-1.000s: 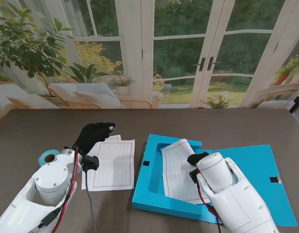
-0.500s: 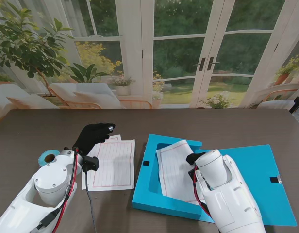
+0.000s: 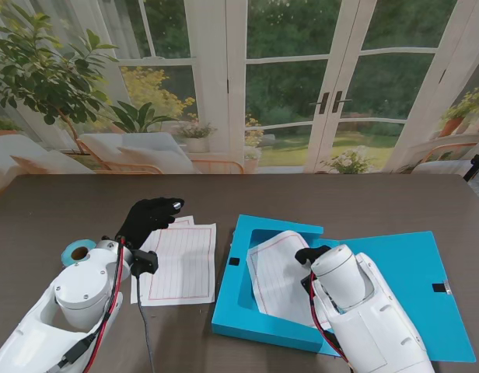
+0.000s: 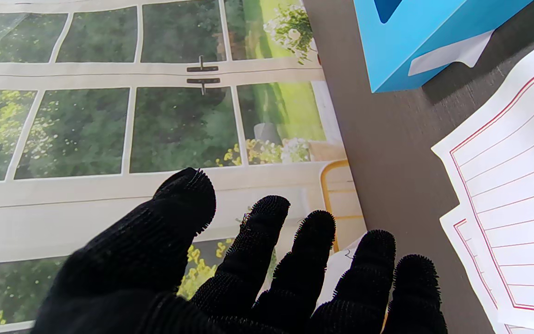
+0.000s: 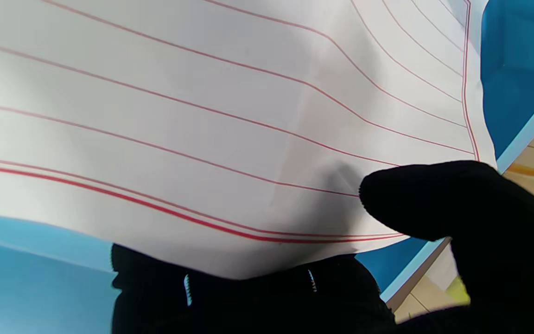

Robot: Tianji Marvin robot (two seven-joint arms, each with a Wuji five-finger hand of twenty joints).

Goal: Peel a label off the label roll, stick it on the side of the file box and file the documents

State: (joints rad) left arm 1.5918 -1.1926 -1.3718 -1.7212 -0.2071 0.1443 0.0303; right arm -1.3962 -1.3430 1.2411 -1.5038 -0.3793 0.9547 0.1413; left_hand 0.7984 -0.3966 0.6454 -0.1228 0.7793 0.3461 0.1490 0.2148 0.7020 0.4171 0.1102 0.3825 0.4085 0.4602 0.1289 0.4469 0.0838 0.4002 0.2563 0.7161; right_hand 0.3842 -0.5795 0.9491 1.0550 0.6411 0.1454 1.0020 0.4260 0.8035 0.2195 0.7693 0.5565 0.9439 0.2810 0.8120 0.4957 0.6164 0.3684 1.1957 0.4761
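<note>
Paper, a white red-ruled sheet (image 3: pixel 274 272), curls inside the open blue file box (image 3: pixel 232 307); more ruled sheets (image 3: pixel 180 263) lie left. My left hand (image 4: pixel 257 273) hovers, fingers spread. My right hand (image 5: pixel 387 260) pinches that sheet's edge.

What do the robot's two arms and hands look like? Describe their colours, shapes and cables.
Both arms are glossy white, rounded shells with white joint caps. Red and black cables run along the left arm and right arm. The left hand and right hand wear black knitted gloves.
</note>
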